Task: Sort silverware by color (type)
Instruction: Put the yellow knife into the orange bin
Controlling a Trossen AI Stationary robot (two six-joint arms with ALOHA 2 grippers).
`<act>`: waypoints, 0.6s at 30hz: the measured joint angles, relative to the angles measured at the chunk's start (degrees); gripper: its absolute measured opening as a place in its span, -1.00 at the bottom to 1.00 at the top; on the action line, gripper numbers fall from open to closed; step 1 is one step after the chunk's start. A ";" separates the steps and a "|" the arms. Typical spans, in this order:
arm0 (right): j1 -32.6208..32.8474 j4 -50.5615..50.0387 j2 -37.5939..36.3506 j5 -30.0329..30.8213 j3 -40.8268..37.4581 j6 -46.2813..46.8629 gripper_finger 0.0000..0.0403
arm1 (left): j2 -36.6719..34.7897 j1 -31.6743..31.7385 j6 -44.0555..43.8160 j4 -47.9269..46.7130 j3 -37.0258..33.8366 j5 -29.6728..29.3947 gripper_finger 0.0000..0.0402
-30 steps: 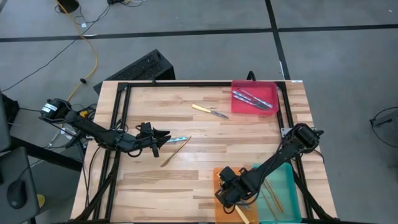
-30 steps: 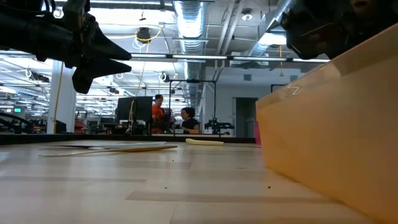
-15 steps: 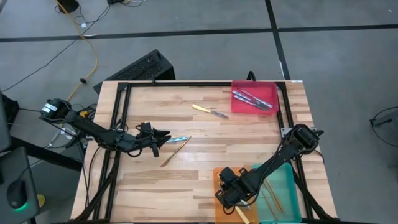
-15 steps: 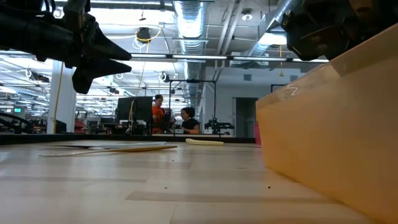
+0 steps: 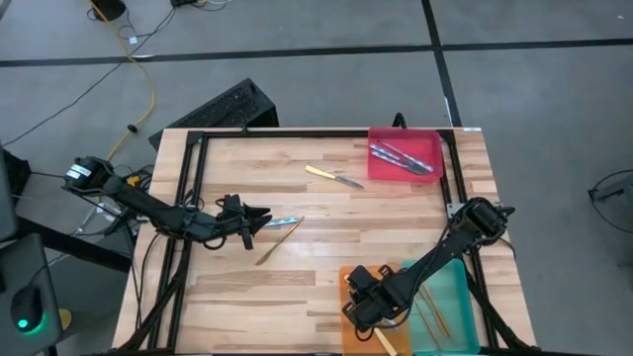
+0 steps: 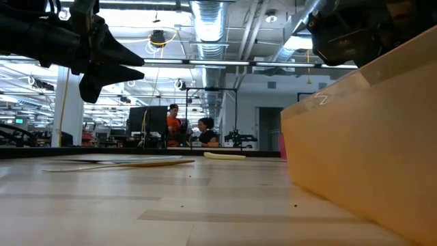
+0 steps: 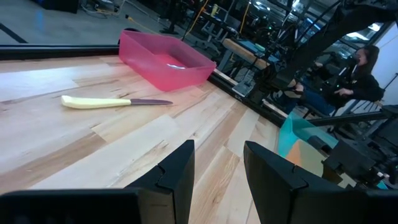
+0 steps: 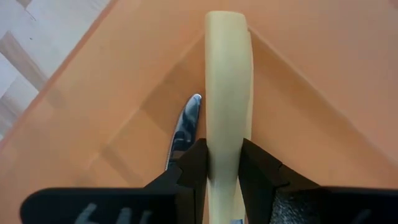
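The table point(image 5: 326, 247) is pale wood in butcher-block strips, smooth with a soft matt sheen and visible grain, edged by a black frame point(image 5: 297, 133) that looks like matt metal. The red tray point(image 7: 163, 60) appears to be slightly translucent, glossy plastic; the orange tray point(image 8: 311, 81) is slightly translucent, smooth and satin, and the teal tray point(image 5: 450, 297) looks like the same plastic. The yellow-handled knife point(image 7: 115, 101) has a smooth, matt plastic-looking handle and a dark metal blade. In the right wrist view a cream handle point(image 8: 227, 93) is smooth and matt beside a shiny, mirror-bright metal tip point(image 8: 185, 124). Gripper fingers point(image 7: 177, 174) are matt black
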 joint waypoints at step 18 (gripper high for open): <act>-0.02 3.88 0.05 -1.86 -0.07 -8.10 -0.49 | 0.00 0.00 0.00 -1.09 0.00 0.01 -0.39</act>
